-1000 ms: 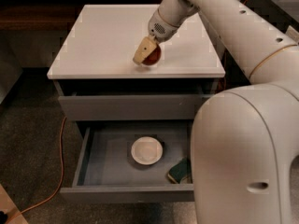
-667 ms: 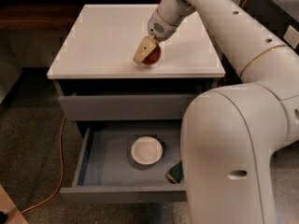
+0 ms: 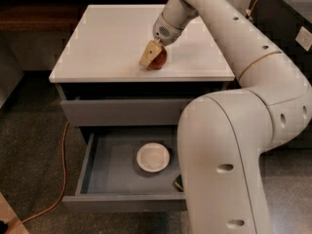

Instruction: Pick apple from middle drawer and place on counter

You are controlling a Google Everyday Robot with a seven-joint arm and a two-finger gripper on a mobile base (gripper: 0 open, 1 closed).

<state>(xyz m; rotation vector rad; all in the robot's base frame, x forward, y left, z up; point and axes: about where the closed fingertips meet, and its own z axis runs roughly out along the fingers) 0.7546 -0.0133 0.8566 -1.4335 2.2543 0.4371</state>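
Note:
The red apple rests on the white counter, near its front edge, right of centre. My gripper reaches down from the upper right and is open at the apple, with one tan finger across its left side. The middle drawer is pulled open below the closed top drawer. My own arm hides the right part of the open drawer.
A white shallow bowl lies in the open drawer, with a small dark object beside my arm. My large arm link stands in front of the cabinet's right side. An orange cable runs over the floor at left. A dark wooden shelf is at back left.
The gripper and apple stay in the same spot on the counter. The near part of my arm has shifted in front of the drawer's right side.

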